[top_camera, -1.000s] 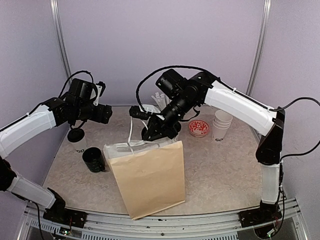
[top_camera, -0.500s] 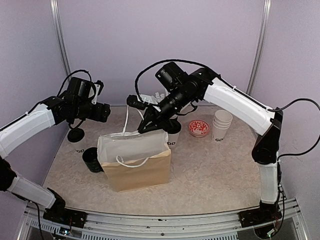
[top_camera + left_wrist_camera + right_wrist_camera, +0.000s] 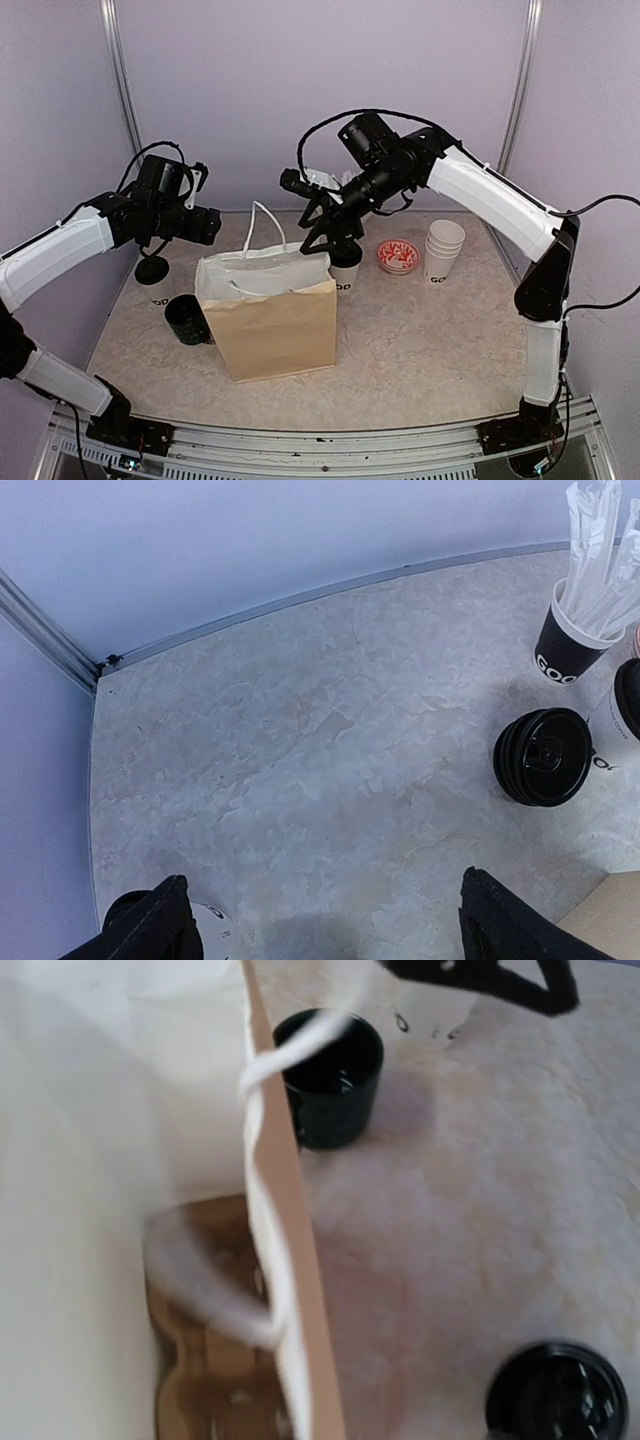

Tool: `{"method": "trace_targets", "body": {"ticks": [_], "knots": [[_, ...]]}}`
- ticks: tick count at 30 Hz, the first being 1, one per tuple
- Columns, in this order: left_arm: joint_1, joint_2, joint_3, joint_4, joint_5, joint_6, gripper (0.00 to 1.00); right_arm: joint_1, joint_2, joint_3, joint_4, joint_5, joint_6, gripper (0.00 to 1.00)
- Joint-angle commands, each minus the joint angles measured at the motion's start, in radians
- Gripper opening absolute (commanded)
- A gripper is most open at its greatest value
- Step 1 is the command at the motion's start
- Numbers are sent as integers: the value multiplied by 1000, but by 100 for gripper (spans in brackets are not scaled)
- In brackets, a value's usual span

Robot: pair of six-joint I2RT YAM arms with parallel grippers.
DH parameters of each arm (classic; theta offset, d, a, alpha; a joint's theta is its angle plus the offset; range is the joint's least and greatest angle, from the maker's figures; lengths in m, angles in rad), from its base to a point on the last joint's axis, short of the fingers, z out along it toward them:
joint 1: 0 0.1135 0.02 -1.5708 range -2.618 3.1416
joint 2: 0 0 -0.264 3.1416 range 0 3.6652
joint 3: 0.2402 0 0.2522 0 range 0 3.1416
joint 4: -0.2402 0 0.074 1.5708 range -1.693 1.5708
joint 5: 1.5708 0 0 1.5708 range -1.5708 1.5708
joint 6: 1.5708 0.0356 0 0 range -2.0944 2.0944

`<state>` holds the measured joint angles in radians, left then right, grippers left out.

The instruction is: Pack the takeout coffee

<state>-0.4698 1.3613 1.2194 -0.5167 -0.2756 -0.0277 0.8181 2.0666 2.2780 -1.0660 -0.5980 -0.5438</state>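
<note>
The takeout coffee (image 3: 156,284) is a white paper cup with a flat black lid, standing at the table's left; it also shows as a white cup (image 3: 430,1010) in the right wrist view. My left gripper (image 3: 207,226) hangs open above and to its right, and a sliver of the cup (image 3: 212,927) shows by its left finger, with nothing between the jaws (image 3: 320,900). A brown paper bag (image 3: 275,330) stands open at the centre. My right gripper (image 3: 320,235) hovers open over its back edge (image 3: 285,1240), clear of the white handle (image 3: 263,225).
A dark green mug (image 3: 187,319) stands left of the bag. Behind the bag are another white cup with a dark top (image 3: 346,272), a stack of black lids (image 3: 545,757) and a black cup of straws (image 3: 575,630). A red dish (image 3: 399,256) and stacked white cups (image 3: 444,250) stand right.
The bag, held up and tilted by my right gripper a second ago, now stands open on the table. The right gripper has let go of the bag and drawn back right. The left arm is still.
</note>
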Motion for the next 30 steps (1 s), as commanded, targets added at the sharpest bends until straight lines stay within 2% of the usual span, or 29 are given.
{"method": "trace_targets", "body": {"ticks": [1,4,8,9,13,17,21,30], "knots": [[24,-46,12,58,-3,24,89,-51,-154,-108,-7,95,-40,70],[33,-72,-16,104,10,25,90,-117,-145,-155,-33,172,-69,69],[40,-84,-35,135,50,25,90,-181,-20,-83,-118,235,-75,68],[40,-79,-35,134,59,25,89,-189,6,-63,-126,249,-73,69],[40,-68,-43,138,70,25,89,-198,83,-40,-99,337,-78,87],[40,-70,-56,150,76,25,89,-203,161,34,-86,371,-72,95],[42,-73,-65,155,78,25,89,-203,210,78,-77,381,-68,99],[43,-57,-75,165,100,25,90,-203,279,138,-63,351,-48,99]]}}
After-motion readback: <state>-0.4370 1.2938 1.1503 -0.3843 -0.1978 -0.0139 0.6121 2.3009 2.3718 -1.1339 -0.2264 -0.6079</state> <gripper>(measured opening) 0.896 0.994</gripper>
